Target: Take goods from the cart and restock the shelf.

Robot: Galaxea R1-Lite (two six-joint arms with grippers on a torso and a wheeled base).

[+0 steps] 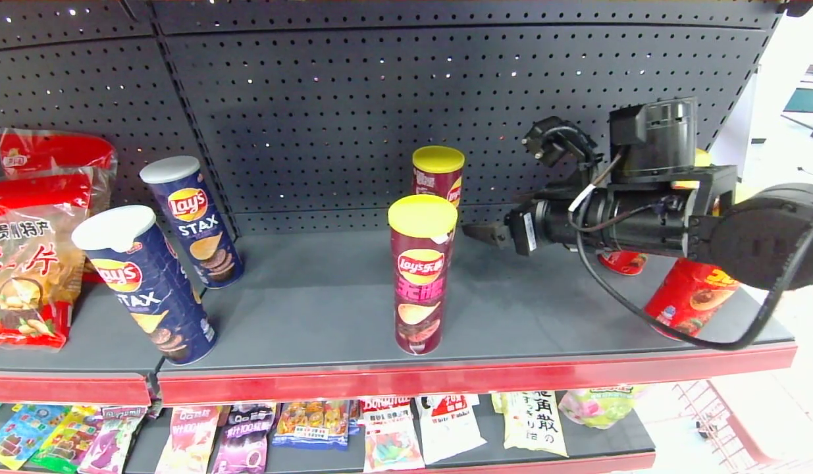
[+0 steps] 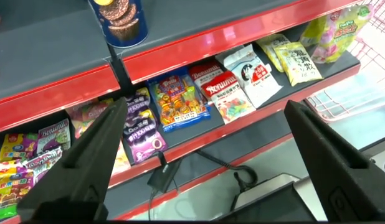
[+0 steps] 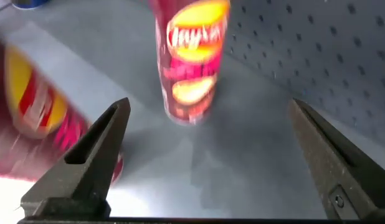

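The front maroon can (image 1: pixel 421 276) stands upright on the grey shelf (image 1: pixel 327 296), near its red front edge, with its long axis vertical, yellow lid up and label toward the camera. The rear maroon can (image 1: pixel 438 174) stands just behind it toward 1 o'clock. It is also upright with its lid on top, close to the pegboard (image 1: pixel 353 118).

The right gripper (image 1: pixel 488 234) reaches in from 3 o'clock with its fingers pointing toward 9 o'clock. It is level with the upper half of the front can, near both cans and touching neither. Its jaws are spread wide and hold nothing. In the right wrist view a maroon can (image 3: pixel 191 62) stands upright beyond the gap (which of the two I cannot tell), apart from both fingers (image 3: pixel 86 168).

At 9 o'clock on the shelf two blue cans (image 1: pixel 146 283) with white lids appear to lean, lids toward 11 o'clock. Red snack bags (image 1: pixel 31 250) lie past them at the far end. At 3 o'clock a red can (image 1: pixel 692 296), partly hidden behind the arm, appears tilted with its top toward 1 o'clock.

The left gripper (image 2: pixel 206 104) hangs low in front of the lower shelf (image 2: pixel 255 124), where flat packets (image 2: pixel 180 99) lie in a row. Its jaws are wide apart and empty. The pink wire cart (image 1: pixel 709 408) sits at 5 o'clock, below the shelf's right end
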